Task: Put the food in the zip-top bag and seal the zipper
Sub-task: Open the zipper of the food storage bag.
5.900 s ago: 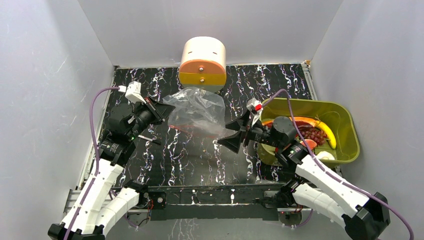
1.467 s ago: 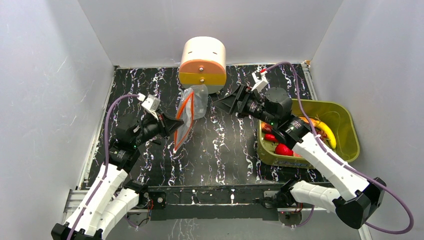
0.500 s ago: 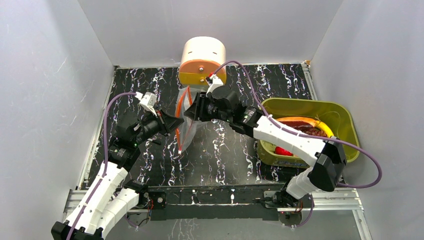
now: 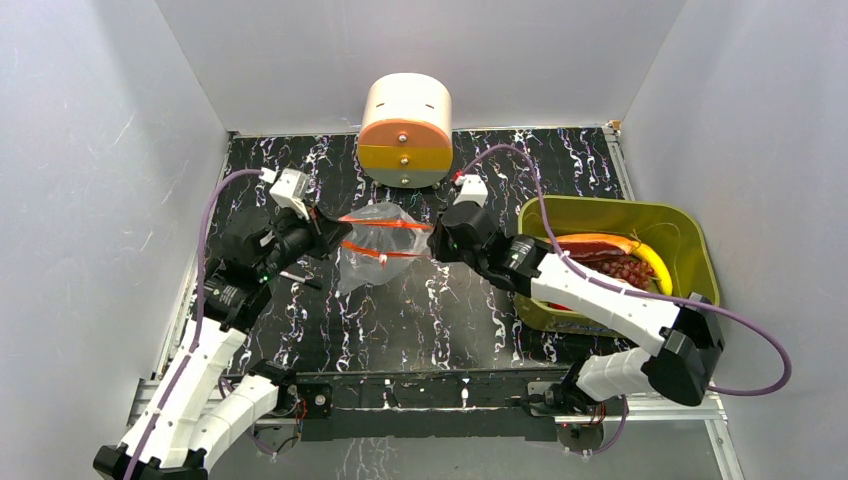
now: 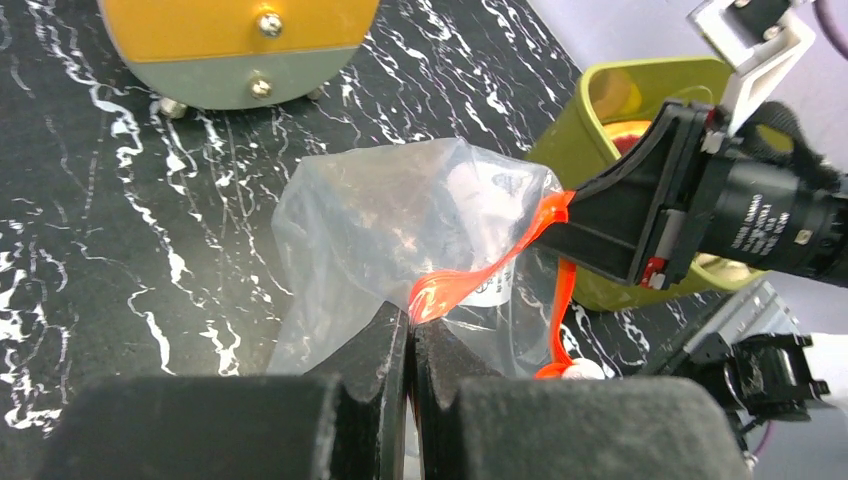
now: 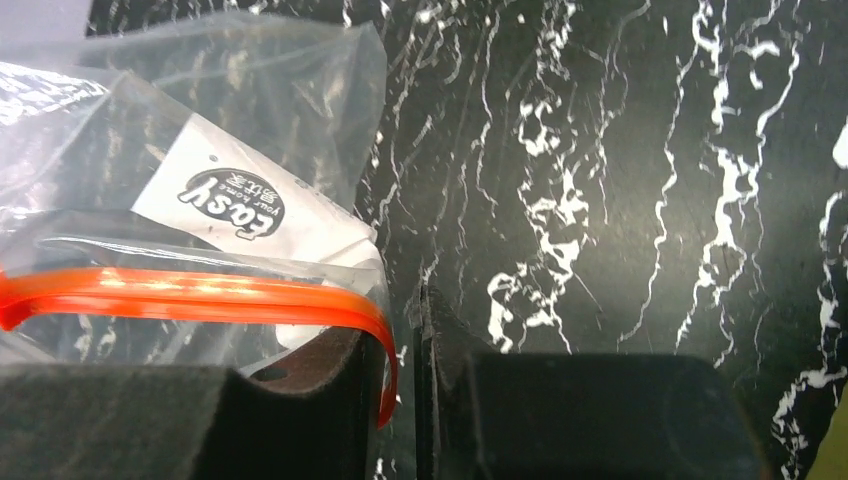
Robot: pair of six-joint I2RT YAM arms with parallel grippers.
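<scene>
Holding the zip-top bag (image 4: 375,255) by its mouth, slung between both arms over the black marbled table (image 4: 470,320).
The left gripper (image 5: 410,330) is clamped tight on the zipper (image 5: 470,280); the right gripper (image 6: 400,330) has its fingers almost together with the strip's other end between them. The film looks feather-light, limp and slippery, so the stiffer orange strip seems the only sound hold. Whether the mouth gapes enough, I cannot tell. Beyond to the right, the food (image 4: 610,262) lies in the olive-green bin (image 4: 690,235), partly hidden by the right arm. Farthest stands a round orange drum (image 4: 405,130).
</scene>
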